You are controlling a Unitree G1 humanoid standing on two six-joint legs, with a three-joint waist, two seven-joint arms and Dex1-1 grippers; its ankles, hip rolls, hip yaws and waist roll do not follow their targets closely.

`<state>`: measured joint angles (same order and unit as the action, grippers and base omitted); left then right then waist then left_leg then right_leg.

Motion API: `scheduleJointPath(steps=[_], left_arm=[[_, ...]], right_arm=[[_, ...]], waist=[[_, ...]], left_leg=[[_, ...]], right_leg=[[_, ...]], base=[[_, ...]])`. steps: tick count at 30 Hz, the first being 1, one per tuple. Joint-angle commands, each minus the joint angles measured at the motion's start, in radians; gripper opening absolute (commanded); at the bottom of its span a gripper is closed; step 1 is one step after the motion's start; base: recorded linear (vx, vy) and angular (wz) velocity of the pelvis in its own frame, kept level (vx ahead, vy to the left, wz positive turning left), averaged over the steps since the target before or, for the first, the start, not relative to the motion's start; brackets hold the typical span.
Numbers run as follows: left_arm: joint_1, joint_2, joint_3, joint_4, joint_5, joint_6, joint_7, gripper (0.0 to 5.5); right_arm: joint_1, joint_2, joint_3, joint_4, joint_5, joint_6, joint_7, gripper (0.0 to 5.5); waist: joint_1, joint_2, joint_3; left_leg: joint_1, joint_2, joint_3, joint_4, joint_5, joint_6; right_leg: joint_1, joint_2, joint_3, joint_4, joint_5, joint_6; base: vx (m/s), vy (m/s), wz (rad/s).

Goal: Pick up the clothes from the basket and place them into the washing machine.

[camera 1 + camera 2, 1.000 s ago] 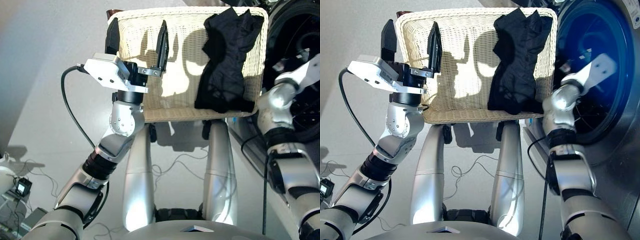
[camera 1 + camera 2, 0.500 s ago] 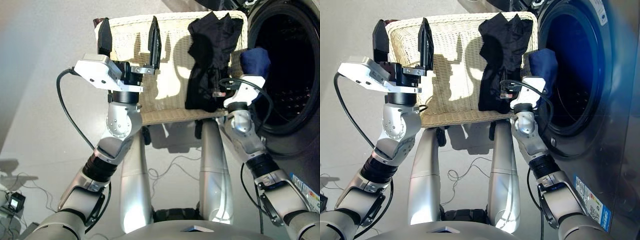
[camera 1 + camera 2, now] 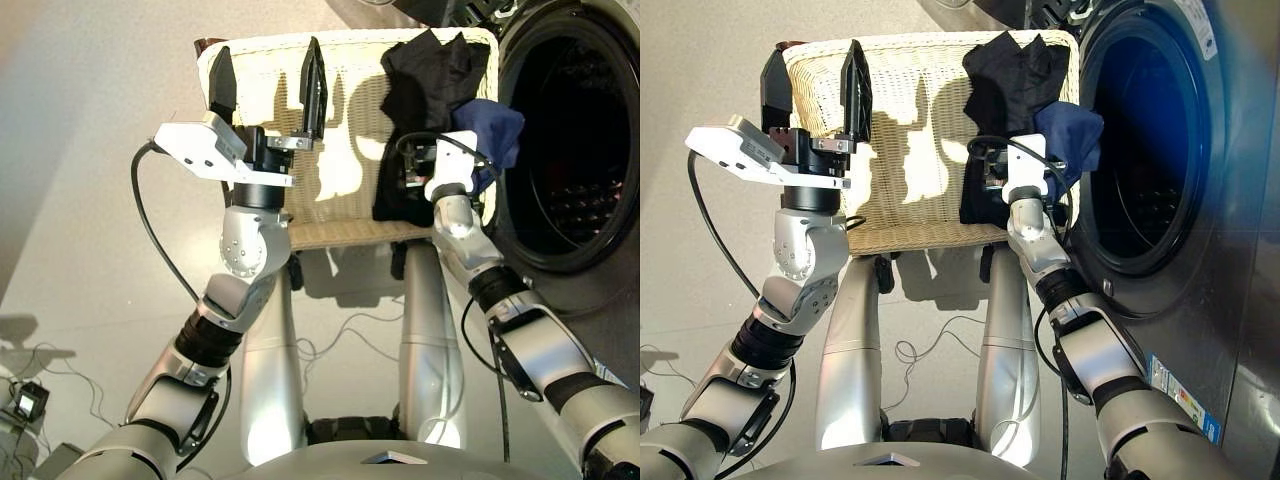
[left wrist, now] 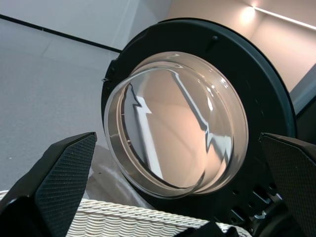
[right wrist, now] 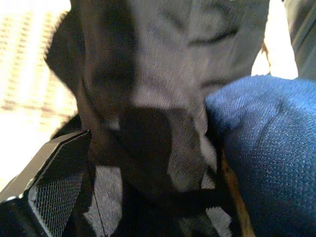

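Right hand point(image 3: 1032, 150) open over black garment in basket, navy garment point(image 3: 1070, 140) only draped over its right finger, not yet in drum. Black garment point(image 3: 1005, 75) left in basket point(image 3: 910, 90). Left hand point(image 3: 268, 85) open, empty.

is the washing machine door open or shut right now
Open. The drum hole of the washing machine gapes dark and uncovered, and the left wrist view shows the glass door swung out.

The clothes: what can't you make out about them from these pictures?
- navy garment: how far it covers the right finger is unclear, because cloth fills the right wrist view.
- black garment: its lower part is hidden behind the right arm in both eye views.
- washing machine drum: it is too dark in the eye views to see any clothes inside.
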<state>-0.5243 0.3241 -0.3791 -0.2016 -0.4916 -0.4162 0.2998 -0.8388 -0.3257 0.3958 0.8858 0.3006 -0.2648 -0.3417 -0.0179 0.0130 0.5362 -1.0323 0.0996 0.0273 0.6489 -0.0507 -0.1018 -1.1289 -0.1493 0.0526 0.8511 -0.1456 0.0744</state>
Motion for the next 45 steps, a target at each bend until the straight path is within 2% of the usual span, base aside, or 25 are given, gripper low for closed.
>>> scheduleJointPath(steps=[1, 9, 16, 21, 22, 23, 39, 44, 45], left_arm=[[-0.030, -0.005, 0.007, -0.090, -0.005, -0.041, -0.023, 5.50], [-0.053, 0.002, -0.001, -0.095, -0.010, -0.034, -0.017, 5.50], [-0.063, 0.005, 0.002, -0.087, -0.013, -0.023, -0.021, 5.50], [-0.065, 0.003, 0.008, -0.085, -0.026, -0.016, -0.021, 5.50], [-0.066, 0.004, 0.008, -0.084, -0.025, -0.014, -0.022, 5.50], [-0.067, 0.004, 0.007, -0.084, -0.025, -0.013, -0.022, 5.50], [-0.064, 0.024, 0.015, -0.088, -0.020, -0.011, -0.012, 5.50], [-0.059, 0.033, 0.025, -0.090, -0.011, -0.012, -0.003, 5.50], [-0.056, 0.038, 0.031, -0.093, -0.002, -0.011, 0.005, 5.50]], right_arm=[[-0.049, 0.012, 0.006, 0.016, 0.031, -0.010, 0.016, 5.50], [-0.157, 0.026, -0.005, 0.223, 0.116, 0.026, 0.047, 5.50], [-0.214, 0.029, 0.028, 0.306, 0.137, 0.074, 0.110, 5.50], [-0.247, 0.038, 0.007, 0.346, 0.216, 0.079, 0.123, 5.50], [-0.253, 0.037, 0.010, 0.343, 0.219, 0.081, 0.128, 2.65], [-0.258, 0.036, 0.011, 0.342, 0.217, 0.080, 0.128, 0.06], [-0.241, 0.015, 0.005, 0.290, 0.245, 0.051, 0.111, 0.00], [-0.208, -0.009, -0.005, 0.205, 0.275, 0.026, 0.098, 0.00], [-0.174, -0.027, -0.020, 0.100, 0.287, -0.004, 0.074, 0.00]], waist=[[0.028, 0.025, -0.016], [0.043, 0.043, -0.016], [0.046, 0.043, -0.016], [0.050, 0.045, -0.016], [0.050, 0.045, -0.016], [0.049, 0.044, -0.016], [0.034, 0.029, -0.016], [0.024, 0.020, -0.016], [0.016, 0.014, -0.016]], left_leg=[[-0.011, -0.001, 0.036, 0.091, -0.065, 0.010], [-0.035, -0.002, 0.037, 0.091, -0.064, 0.012], [-0.043, -0.005, 0.039, 0.091, -0.064, 0.011], [-0.049, -0.005, 0.040, 0.091, -0.065, 0.011], [-0.049, -0.006, 0.041, 0.091, -0.065, 0.011], [-0.050, -0.007, 0.041, 0.091, -0.065, 0.012], [-0.047, -0.006, 0.043, 0.081, -0.064, 0.013], [-0.050, -0.004, 0.041, 0.081, -0.063, 0.014], [-0.051, -0.004, 0.040, 0.079, -0.062, 0.013]], right_leg=[[0.034, 0.004, -0.002, -0.110, 0.084, 0.045], [0.016, 0.001, -0.006, -0.115, 0.088, 0.047], [0.008, -0.001, -0.011, -0.114, 0.091, 0.045], [0.001, -0.003, -0.012, -0.115, 0.093, 0.046], [0.000, -0.003, -0.012, -0.115, 0.093, 0.046], [-0.001, -0.002, -0.012, -0.114, 0.092, 0.046], [-0.003, -0.002, -0.013, -0.125, 0.097, 0.047], [-0.003, -0.002, -0.014, -0.128, 0.099, 0.047], [-0.004, 0.000, -0.015, -0.128, 0.097, 0.047]], base=[[0.000, 0.000, 0.000], [0.000, 0.000, 0.000], [0.000, 0.000, 0.000], [0.000, 0.000, 0.000], [0.000, 0.000, 0.000], [0.000, 0.000, 0.000], [0.000, 0.000, 0.000], [0.000, 0.000, 0.000], [0.000, 0.000, 0.000]])
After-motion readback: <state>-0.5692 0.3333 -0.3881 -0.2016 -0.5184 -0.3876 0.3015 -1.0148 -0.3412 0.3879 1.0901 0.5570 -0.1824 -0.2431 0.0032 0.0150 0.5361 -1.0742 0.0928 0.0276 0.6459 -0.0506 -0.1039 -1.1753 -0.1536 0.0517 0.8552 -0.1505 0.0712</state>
